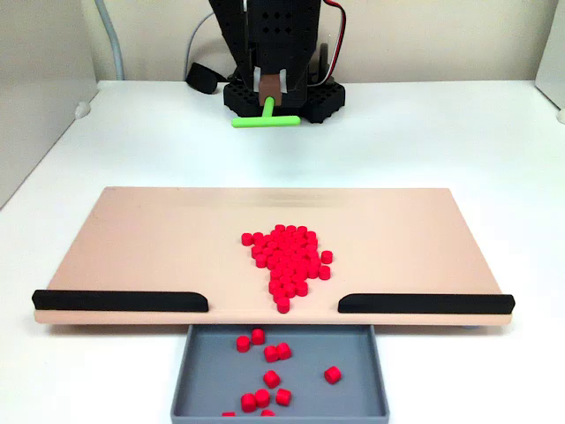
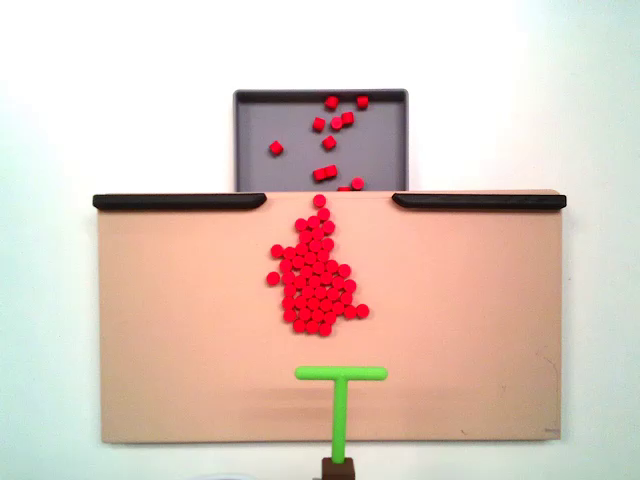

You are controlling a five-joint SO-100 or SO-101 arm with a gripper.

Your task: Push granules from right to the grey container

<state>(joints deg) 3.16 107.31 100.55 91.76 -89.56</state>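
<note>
White tabletop w/ tan flat board (image 2: 180,330): small red plastic granules (image 2: 315,275) piled mid-board near shallow grey plastic tray (image 2: 255,140); gripper (image 2: 338,466) clamps green T-shaped pusher (image 2: 340,385).

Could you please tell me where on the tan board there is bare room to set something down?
The tan board is bare left and right of the granules, out to its side edges and behind each black strip. The middle is crowded: the pile runs toward the gap before the grey container, and the green T-shaped pusher sits behind it.
</note>
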